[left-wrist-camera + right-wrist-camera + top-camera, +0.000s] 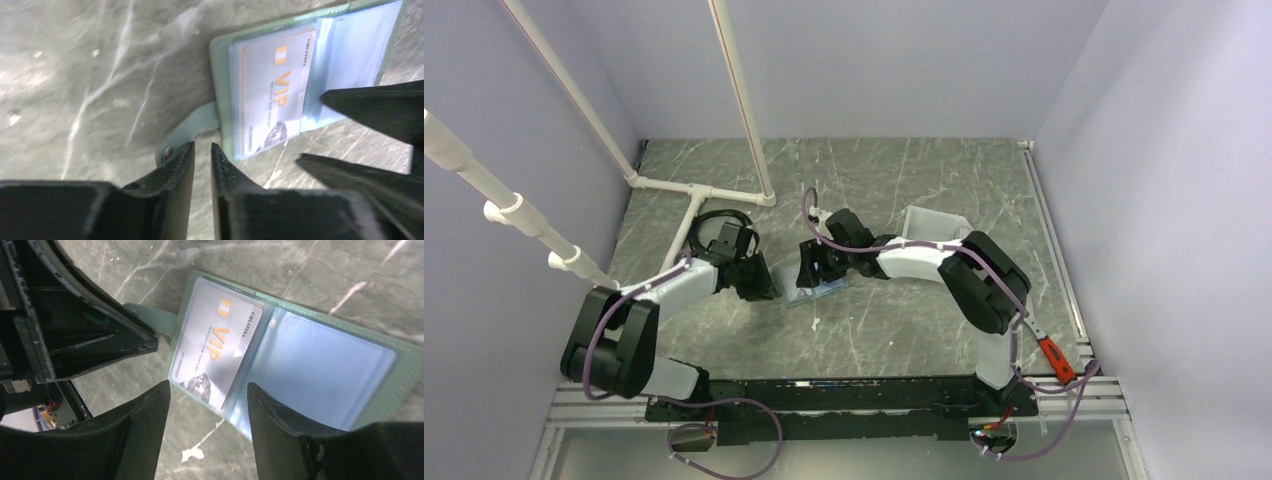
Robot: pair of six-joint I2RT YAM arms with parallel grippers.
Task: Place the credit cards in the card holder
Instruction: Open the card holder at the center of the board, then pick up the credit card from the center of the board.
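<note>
Left gripper [202, 147]: jaws drawn to a narrow slit with nothing in it, tips low beside the card holder's [360, 45] snap strap [192, 127]. Right gripper [207, 387]: jaws well apart, gripping nothing, tips either side of the near edge of a pale VIP credit card [215, 355]. Card lies on the holder's strap-side blue panel; whether it sits inside a slot I cannot tell. Holder lies open flat mid-worktop [874, 340] between both grippers, mostly hidden by them from above. White bin [929, 222] behind the right arm, partly covered.
</note>
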